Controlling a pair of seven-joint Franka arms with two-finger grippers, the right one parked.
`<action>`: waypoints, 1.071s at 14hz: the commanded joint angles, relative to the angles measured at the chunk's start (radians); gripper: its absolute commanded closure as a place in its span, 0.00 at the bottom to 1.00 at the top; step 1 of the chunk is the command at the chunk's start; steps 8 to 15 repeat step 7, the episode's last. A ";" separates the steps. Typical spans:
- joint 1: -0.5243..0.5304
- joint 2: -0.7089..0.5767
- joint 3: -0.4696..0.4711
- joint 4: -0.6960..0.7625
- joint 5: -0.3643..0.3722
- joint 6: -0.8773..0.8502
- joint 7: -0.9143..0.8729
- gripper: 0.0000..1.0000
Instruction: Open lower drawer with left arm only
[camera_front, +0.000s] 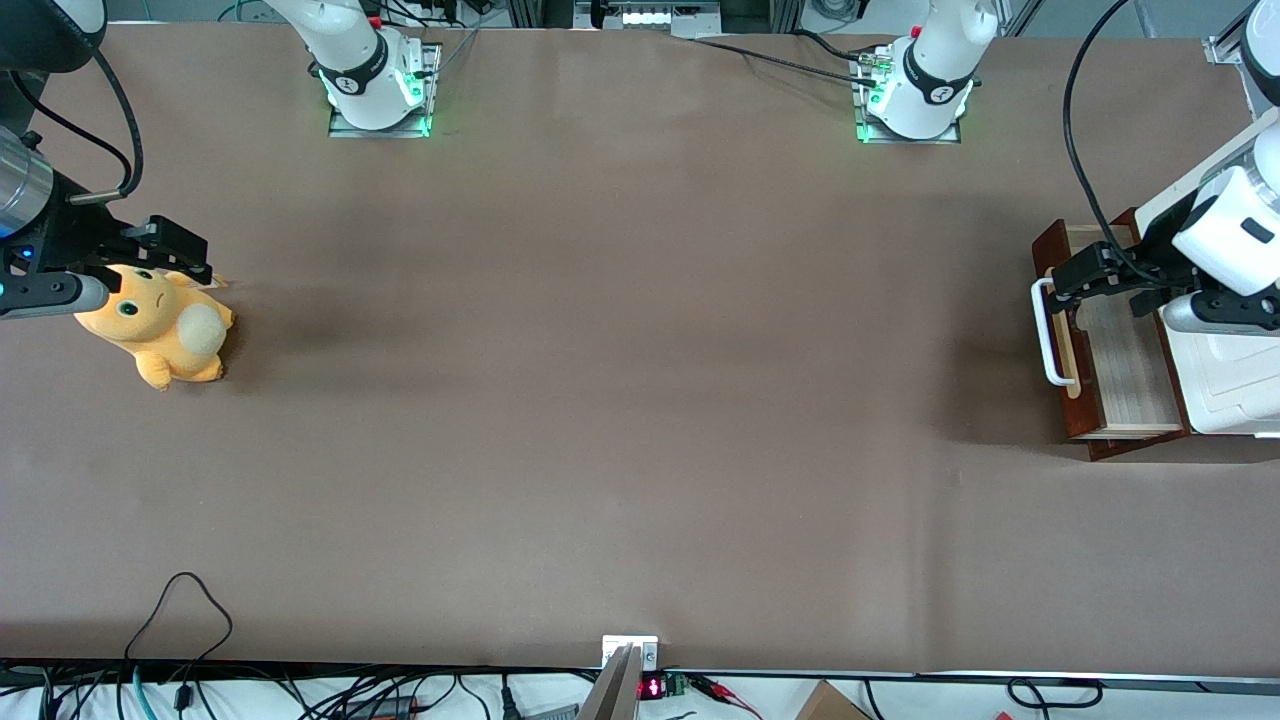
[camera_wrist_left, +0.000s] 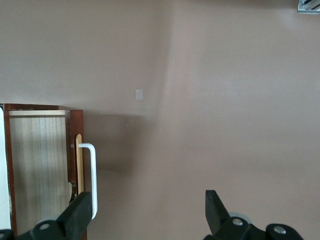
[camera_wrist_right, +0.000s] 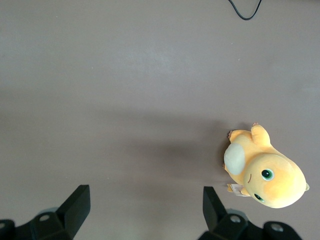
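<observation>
The lower drawer (camera_front: 1125, 350) stands pulled out of the white cabinet (camera_front: 1235, 385) at the working arm's end of the table, its pale wood inside showing (camera_wrist_left: 37, 165). Its white bar handle (camera_front: 1050, 340) faces the table's middle. The left arm (camera_front: 1235, 225) reaches over the drawer. Its black gripper (camera_front: 1080, 280) hovers above the handle's end that lies farther from the front camera. In the left wrist view the gripper (camera_wrist_left: 147, 215) is open. The white handle (camera_wrist_left: 93, 180) runs just inside one finger (camera_wrist_left: 80, 212), and only bare table lies between that and the second finger (camera_wrist_left: 214, 210).
An orange plush toy (camera_front: 160, 325) lies toward the parked arm's end of the table. A thin black cable loop (camera_front: 185, 600) rests near the table edge closest to the front camera. Two arm bases (camera_front: 375, 80) (camera_front: 920, 85) stand at the edge farthest from it.
</observation>
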 joint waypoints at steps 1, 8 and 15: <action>0.009 0.004 -0.001 0.020 0.008 -0.001 -0.002 0.00; 0.009 0.002 -0.003 0.020 0.008 -0.014 0.001 0.00; 0.009 0.002 -0.003 0.020 0.008 -0.014 0.001 0.00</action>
